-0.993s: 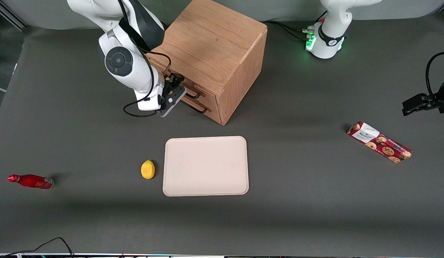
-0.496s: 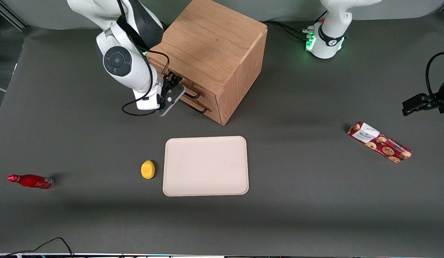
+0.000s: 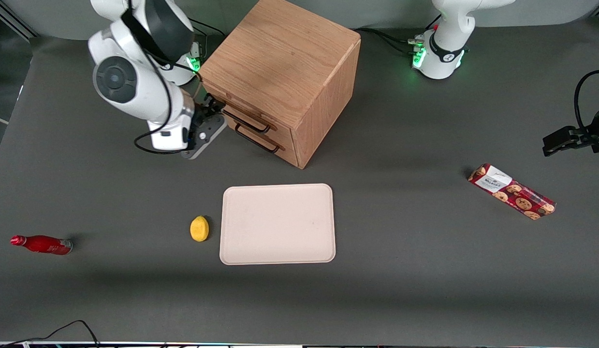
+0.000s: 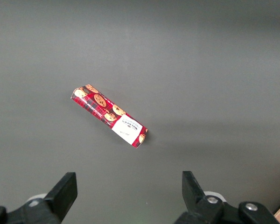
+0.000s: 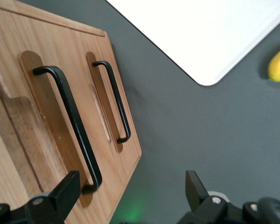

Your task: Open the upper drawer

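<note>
The upper drawer (image 3: 241,115), upper centre of the front view in the oak cabinet (image 3: 284,72), looks shut. It probably slides stiffly, wood on wood; its thin, rigid dark metal bar handle (image 5: 70,122) is the place to grip. The gripper (image 3: 208,107) sits at the handle's end, fingers spread, holding nothing. A smooth beige tray (image 3: 278,223) lies lower centre.

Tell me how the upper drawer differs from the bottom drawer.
The upper drawer sits just under the cabinet top; the bottom drawer sits by the table. The open gripper hovers at one end of the upper drawer's handle, clear of the bottom drawer's. Both have light oak fronts and dark bar handles.
</note>
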Controlling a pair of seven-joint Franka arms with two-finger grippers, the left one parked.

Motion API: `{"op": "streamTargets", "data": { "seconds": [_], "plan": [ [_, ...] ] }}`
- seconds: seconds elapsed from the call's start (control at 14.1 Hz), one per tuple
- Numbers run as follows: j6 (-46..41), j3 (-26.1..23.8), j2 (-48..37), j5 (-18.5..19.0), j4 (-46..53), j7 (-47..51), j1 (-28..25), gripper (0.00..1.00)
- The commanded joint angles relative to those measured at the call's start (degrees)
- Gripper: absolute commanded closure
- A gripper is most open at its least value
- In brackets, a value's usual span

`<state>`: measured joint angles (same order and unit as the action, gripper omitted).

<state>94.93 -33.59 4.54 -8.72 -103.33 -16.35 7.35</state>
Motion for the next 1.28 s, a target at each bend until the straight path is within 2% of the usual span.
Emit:
{"op": "streamTargets", "data": {
  "seconds": [0.0, 0.21, 0.5, 0.64, 0.85, 1.06, 1.21],
  "plan": [
    [-4.40, 4.30, -5.49, -1.12, 2.60, -0.18, 0.04, 0.00],
    [-8.17, 13.17, -9.47, -1.21, 4.69, -1.14, -0.14, 0.00],
    [-10.82, 16.80, -9.20, -1.21, 7.44, -3.61, -0.05, 0.00],
    [-9.51, 15.93, -8.77, -1.21, 6.65, -1.51, -0.40, 0.00],
    [-1.79, 10.31, -8.06, -1.12, 1.74, 4.91, -0.49, 0.00],
    [1.12, 3.99, -4.47, -1.12, 0.76, 4.92, -0.49, 0.00],
    [1.48, 1.61, -2.44, -1.12, 0.06, 4.84, -0.58, 0.00]
  ]
}}
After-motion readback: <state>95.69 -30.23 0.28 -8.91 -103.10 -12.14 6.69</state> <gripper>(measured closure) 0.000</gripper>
